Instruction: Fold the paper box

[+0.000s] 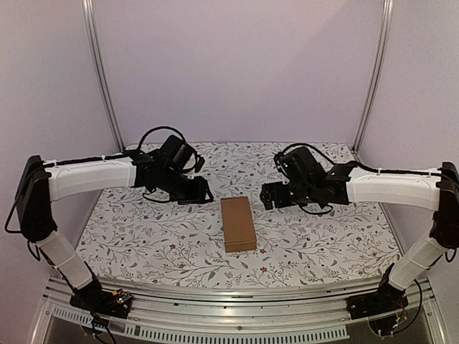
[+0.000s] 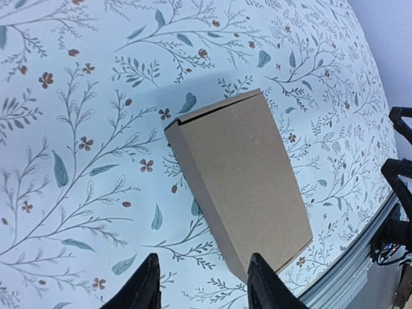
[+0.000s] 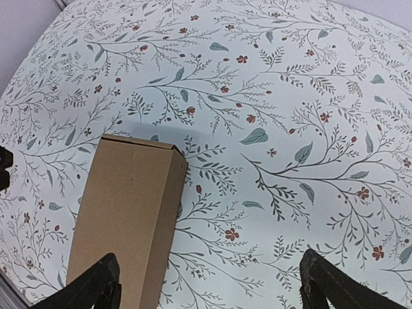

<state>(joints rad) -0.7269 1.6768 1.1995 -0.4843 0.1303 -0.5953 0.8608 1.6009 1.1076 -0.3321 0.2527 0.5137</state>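
The paper box [image 1: 238, 223] is plain brown cardboard, formed into a closed oblong box lying flat on the middle of the floral table. It also shows in the left wrist view [image 2: 241, 177] and in the right wrist view [image 3: 125, 225]. My left gripper [image 1: 203, 191] hovers to the box's far left, open and empty; its fingertips [image 2: 149, 273] frame the box's near corner. My right gripper [image 1: 269, 195] hovers to the box's far right, wide open and empty, with one fingertip [image 3: 96, 283] over the box's edge.
The floral table cover [image 1: 143, 236] spreads around the box. A metal rail [image 1: 237, 301] runs along the near edge by the arm bases. Pale walls and two metal posts [image 1: 100, 72] close the back.
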